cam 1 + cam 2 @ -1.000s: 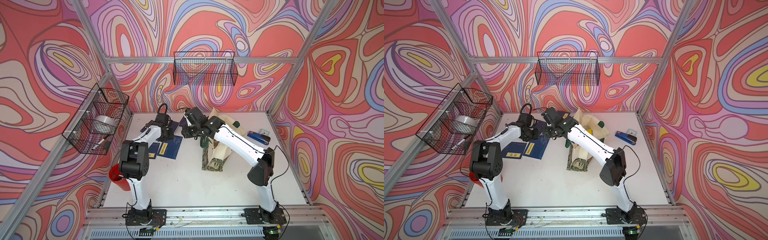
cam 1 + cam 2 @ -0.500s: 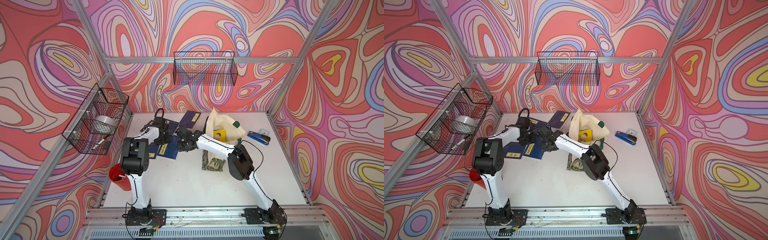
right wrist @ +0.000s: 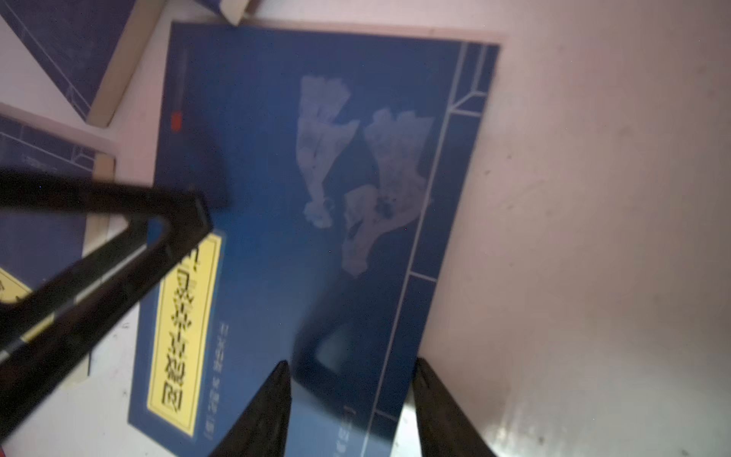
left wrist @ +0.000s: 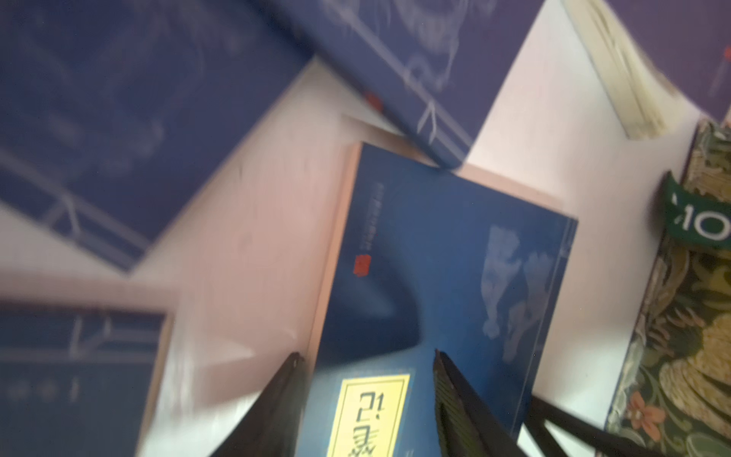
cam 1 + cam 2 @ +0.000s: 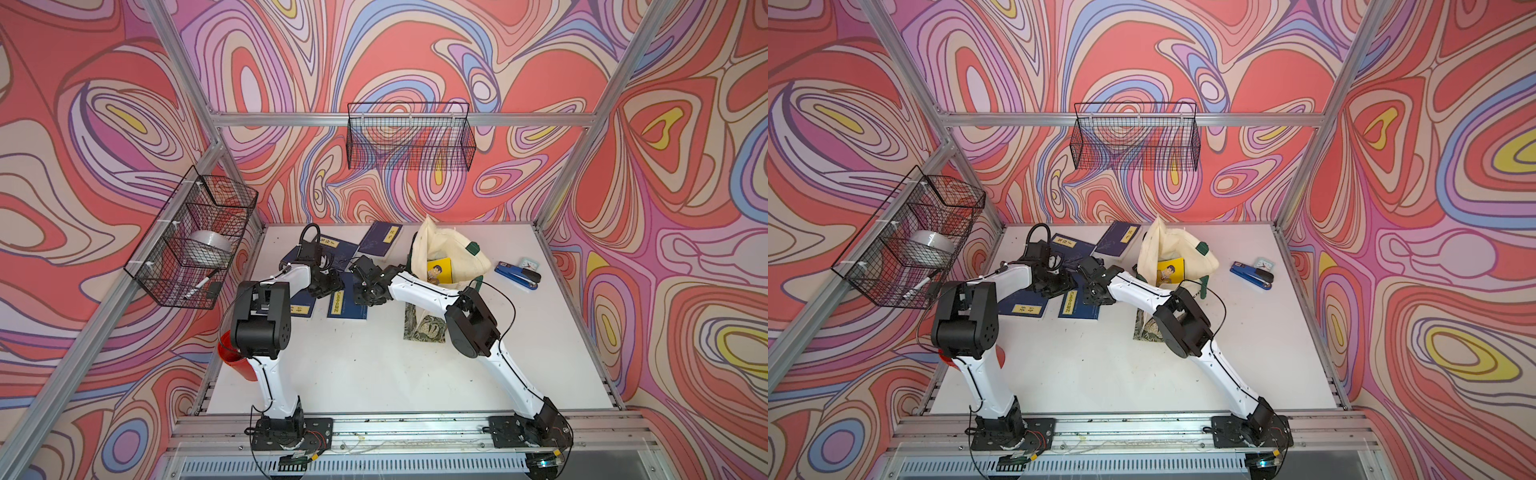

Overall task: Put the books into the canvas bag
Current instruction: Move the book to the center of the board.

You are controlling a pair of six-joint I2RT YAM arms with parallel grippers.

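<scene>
Navy cover fills both wrist views: one book lies flat on the table, yellow label up, and both my grippers stand over it.

My left arm rises from its base to a high elbow, and the forearm slopes forward and down to the left gripper. In its wrist view the fingers are parted above the label end of the book, clasping nothing.

My right arm is folded, its elbow high just in front of the leafy base of the bag. The forearm runs leftward past the bag to the right gripper. Its fingers are apart too (the book's long edge shows between them), and they hold nothing.

Four more navy books lie around my left arm, one just left of the middle book and three farther back. A yellow book stands in the bag's mouth.

A second ago my right arm was stretched long across the bag, its elbow out toward the table's right side and its gripper raised near the bag's far left. Since then the elbow has drawn in and the gripper has dropped to the book. My left gripper has come a little lower, over this same book. The bag's mouth, then partly behind my arm, now shows.
</scene>
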